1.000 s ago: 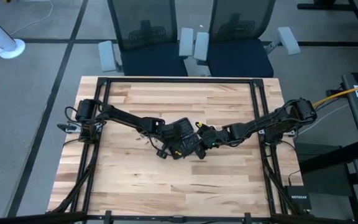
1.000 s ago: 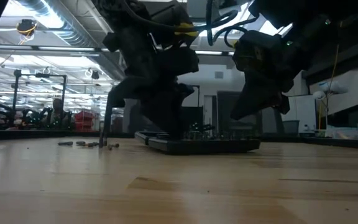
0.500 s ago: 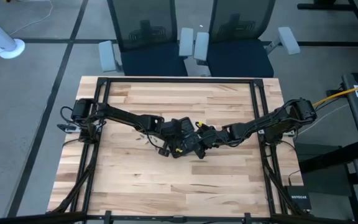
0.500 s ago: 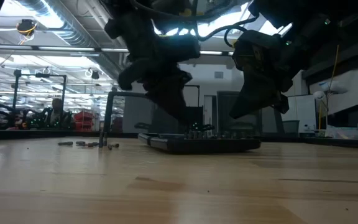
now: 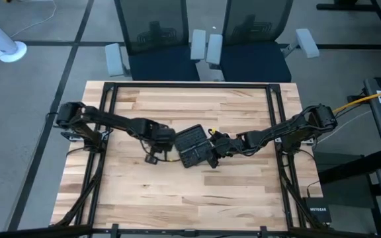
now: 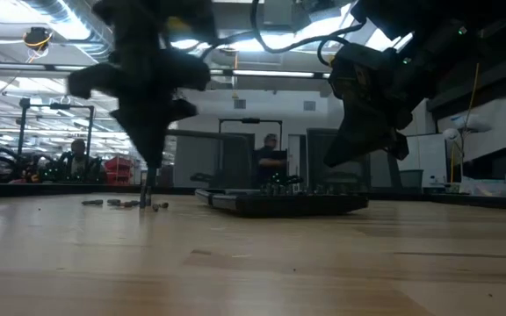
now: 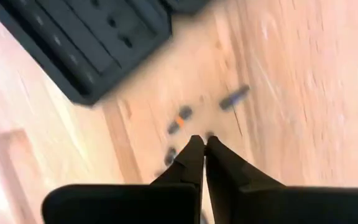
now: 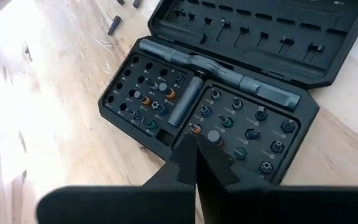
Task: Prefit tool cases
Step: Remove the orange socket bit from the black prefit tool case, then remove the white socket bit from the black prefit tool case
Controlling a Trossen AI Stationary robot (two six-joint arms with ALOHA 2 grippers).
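High view is showing the open tool case [image 5: 194,145] lying mid-worktop [image 5: 197,192] — left tool [image 5: 152,157] pinched together over loose bits [image 7: 180,119] beside it, right tool [image 8: 194,140] closed, hovering over its slots.

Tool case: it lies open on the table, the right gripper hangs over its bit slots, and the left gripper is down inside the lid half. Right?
Not quite. The left gripper is shut over the loose bits on the table beside the tool case, as the left wrist view shows. The right gripper does hang over the slots.
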